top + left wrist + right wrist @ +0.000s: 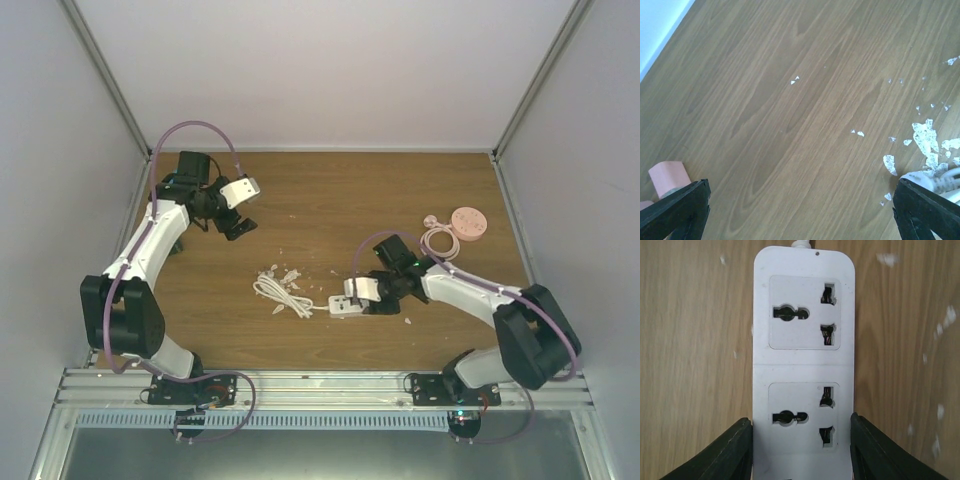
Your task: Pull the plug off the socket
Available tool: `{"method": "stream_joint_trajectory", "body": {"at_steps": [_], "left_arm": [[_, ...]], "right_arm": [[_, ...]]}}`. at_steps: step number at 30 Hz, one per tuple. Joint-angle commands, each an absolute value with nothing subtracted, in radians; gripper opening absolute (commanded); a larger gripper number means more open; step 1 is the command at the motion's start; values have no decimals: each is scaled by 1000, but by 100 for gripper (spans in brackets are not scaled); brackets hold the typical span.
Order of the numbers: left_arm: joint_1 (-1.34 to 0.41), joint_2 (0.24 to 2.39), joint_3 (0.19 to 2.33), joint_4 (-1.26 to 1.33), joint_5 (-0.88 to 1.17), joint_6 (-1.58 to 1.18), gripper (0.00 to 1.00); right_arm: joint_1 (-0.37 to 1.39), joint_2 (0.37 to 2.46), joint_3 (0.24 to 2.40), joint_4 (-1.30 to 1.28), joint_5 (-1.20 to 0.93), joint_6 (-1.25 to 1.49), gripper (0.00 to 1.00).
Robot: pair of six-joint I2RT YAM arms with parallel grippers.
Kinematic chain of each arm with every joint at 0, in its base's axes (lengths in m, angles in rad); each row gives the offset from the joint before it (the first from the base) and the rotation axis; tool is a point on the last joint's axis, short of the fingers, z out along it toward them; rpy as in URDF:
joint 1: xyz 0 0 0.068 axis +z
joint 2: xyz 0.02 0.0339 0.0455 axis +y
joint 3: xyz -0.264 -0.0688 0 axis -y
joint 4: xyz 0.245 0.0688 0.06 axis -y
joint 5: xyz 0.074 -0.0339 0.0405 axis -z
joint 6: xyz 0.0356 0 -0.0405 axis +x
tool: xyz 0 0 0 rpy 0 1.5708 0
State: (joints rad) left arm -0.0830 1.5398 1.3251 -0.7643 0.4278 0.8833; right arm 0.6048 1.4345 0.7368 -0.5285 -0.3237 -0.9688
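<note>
A white power strip (803, 365) lies on the wooden table, also seen in the top view (343, 306). Both of its sockets are empty in the right wrist view. My right gripper (801, 445) is shut on the strip's near end, with a finger (725, 452) pressed against each long side. A pink round plug unit (468, 222) with a coiled pink cable (440, 241) lies apart at the back right. My left gripper (238, 222) is open and empty above the table's back left; its fingers (677, 207) stand wide apart.
The strip's white cord (280, 294) lies bundled left of it, and its edge shows in the left wrist view (946, 179). White flakes (925, 137) litter the wood near it. A pink shape (667, 177) sits by my left finger; I cannot tell what it is.
</note>
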Motion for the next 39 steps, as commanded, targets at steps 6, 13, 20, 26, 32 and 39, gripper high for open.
{"method": "stream_joint_trajectory", "body": {"at_steps": [6, 13, 20, 26, 32, 39], "left_arm": [[-135, 1542, 1295, -701, 449, 835, 99], [-152, 1549, 1291, -692, 445, 823, 99], [-155, 1553, 1279, -686, 452, 821, 99], [-156, 1557, 1273, -678, 457, 819, 99], [-157, 1549, 1266, -676, 459, 818, 99], [-158, 1524, 1220, -660, 434, 829, 99]], "right_arm": [[295, 1306, 607, -691, -242, -1281, 40], [61, 1293, 616, -737, -251, -1488, 40], [43, 1269, 747, -857, -428, -1461, 75], [142, 1264, 829, -844, -500, -1347, 90], [316, 1331, 857, -769, -474, -1208, 91], [460, 1440, 879, -704, -448, -1111, 89]]}}
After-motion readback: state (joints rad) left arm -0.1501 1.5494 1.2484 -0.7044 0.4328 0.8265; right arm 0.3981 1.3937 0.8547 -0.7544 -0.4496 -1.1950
